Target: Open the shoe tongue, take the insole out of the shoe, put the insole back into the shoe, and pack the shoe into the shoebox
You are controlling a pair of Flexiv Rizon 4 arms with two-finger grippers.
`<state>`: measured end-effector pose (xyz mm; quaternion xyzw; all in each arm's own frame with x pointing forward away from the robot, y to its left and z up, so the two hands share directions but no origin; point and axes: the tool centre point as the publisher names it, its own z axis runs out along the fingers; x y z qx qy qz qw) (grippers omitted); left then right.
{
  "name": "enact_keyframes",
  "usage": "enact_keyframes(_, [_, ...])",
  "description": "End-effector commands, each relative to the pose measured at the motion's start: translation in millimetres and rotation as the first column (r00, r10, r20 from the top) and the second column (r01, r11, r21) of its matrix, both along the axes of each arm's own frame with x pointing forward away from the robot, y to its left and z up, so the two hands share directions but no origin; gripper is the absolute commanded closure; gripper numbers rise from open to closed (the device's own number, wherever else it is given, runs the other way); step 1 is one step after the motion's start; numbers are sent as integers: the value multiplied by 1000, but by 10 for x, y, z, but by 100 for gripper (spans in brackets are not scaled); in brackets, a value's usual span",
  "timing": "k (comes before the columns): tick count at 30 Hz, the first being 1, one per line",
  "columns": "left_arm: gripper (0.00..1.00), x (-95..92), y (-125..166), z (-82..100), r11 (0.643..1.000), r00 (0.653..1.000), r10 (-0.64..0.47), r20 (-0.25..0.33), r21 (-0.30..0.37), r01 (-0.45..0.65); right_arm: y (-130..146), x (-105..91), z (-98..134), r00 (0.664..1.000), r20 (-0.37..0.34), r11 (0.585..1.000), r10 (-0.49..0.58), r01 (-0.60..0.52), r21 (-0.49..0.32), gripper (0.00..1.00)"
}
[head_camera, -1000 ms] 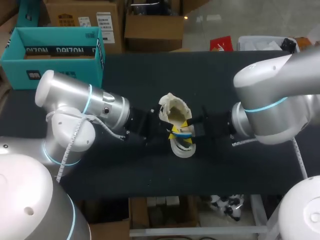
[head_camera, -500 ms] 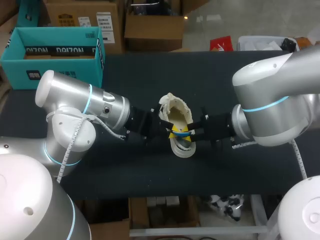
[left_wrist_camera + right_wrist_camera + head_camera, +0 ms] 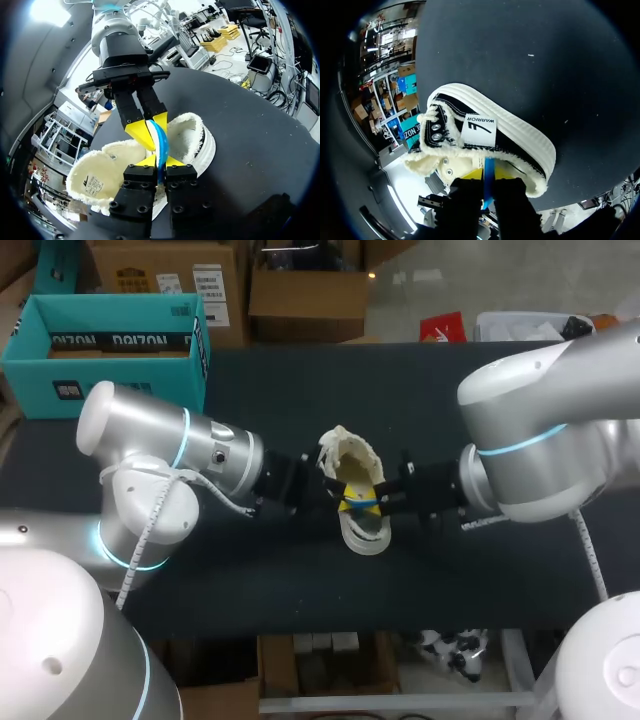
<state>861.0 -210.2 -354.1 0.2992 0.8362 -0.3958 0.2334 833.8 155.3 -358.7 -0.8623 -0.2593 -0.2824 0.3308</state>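
Over the shoe (image 3: pixel 189 131), lying mid-tabletop (image 3: pixel 250 125) with its length crosswise to both arms, the blue insole (image 3: pixel 162 146) stands edgewise, pinched by my left claw (image 3: pixel 161 161) and right claw (image 3: pixel 149 131) alike.

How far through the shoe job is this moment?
Done: the shoe looks opened up at the tongue, fleece lining exposed. In hand: the blue insole stands on edge in the opening, pinched by the left gripper and the right gripper; going out or back in, I cannot tell. Left: packing the shoe into the teal shoebox, apart at the far corner of the table.
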Motion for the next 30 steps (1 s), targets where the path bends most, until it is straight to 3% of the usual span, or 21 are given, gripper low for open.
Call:
enact_keyframes(1, [100,170,-90,-55,1000,1000,1,-18,14,-1,18,81,-68,1000,-20,1000,7,-7,-14,100])
enact_keyframes(4, [96,194,-94,-65,1000,999,4,-32,14,-3,14,111,-91,1000,-26,1000,5,-6,-17,100])
enact_keyframes(7, [56,180,-75,-48,1000,998,-11,-58,4,11,10,121,-103,1000,-31,1000,-2,1,-26,100])
enact_keyframes(9, [15,132,-40,-12,999,996,-31,-79,-12,30,-4,104,-102,1000,-30,1000,-5,4,-29,100])
enact_keyframes(11, [0,72,4,37,998,994,-52,-97,-26,50,-20,73,-87,1000,-22,999,-11,10,-35,100])
enact_keyframes(21, [0,-137,157,317,994,979,-102,-177,-51,95,-58,-47,-138,1000,-23,997,-1,-1,-83,100])
enact_keyframes(28, [0,-208,276,572,993,944,-114,-310,-31,110,-87,-93,-221,999,-46,995,1,-6,-105,98])
enact_keyframes(30, [0,-223,306,631,995,930,-98,-354,-6,103,-99,-121,-212,999,-48,994,1,-7,-112,53])
